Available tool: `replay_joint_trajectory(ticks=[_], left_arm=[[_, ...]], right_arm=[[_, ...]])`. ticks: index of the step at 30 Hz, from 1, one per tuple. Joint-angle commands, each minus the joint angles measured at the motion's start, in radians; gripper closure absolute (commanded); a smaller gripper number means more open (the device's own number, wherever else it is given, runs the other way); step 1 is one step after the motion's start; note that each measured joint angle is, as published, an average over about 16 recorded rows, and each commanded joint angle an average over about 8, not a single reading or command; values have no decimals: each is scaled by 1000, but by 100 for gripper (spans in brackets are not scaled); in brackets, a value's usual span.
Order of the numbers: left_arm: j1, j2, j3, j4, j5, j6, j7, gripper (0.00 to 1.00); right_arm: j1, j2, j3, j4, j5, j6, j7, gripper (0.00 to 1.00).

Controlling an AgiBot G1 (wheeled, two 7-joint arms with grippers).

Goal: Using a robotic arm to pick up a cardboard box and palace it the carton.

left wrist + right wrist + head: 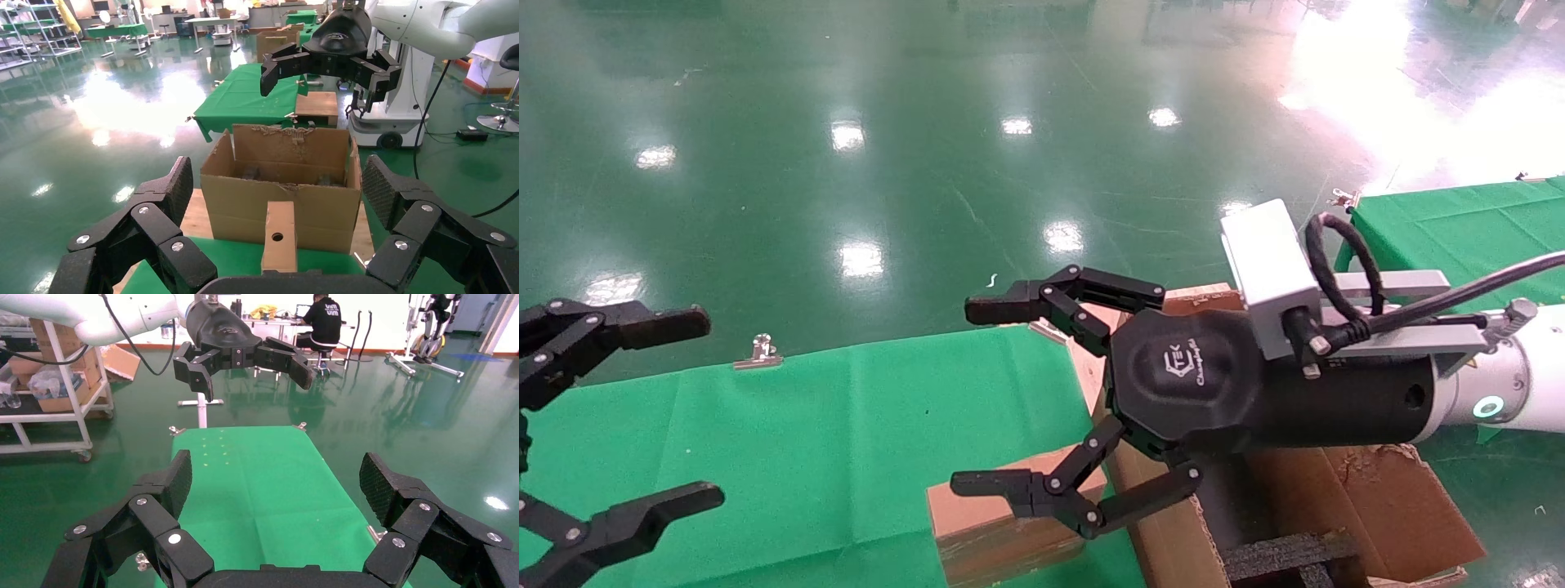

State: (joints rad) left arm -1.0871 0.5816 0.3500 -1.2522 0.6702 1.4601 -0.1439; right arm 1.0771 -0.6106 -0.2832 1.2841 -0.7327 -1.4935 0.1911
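upright, cardboard box [279,236] on its narrow edge (beside carton [283,184])

The cardboard box [1001,523] stands just beside the carton [1369,506] wall (its other side open green table [846,425]).

From my head camera, the right arm [1483,392] covers most of the carton [1377,498]. The cardboard box [1001,523] below its jaws runs off the picture's edge.
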Motion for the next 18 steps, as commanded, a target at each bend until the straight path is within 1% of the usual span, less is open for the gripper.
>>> replay_joint_trajectory(ticks=[1,11,12,18], left_arm=[[0,0,0,0,0,0,0,0],[0,0,0,0,0,0,0,0],[0,0,0,0,0,0,0,5],[0,0,0,0,0,0,0,80]], right_arm=[[0,0,0,0,0,0,0,0],[0,0,0,0,0,0,0,0],[0,0,0,0,0,0,0,0],[0,0,0,0,0,0,0,0]])
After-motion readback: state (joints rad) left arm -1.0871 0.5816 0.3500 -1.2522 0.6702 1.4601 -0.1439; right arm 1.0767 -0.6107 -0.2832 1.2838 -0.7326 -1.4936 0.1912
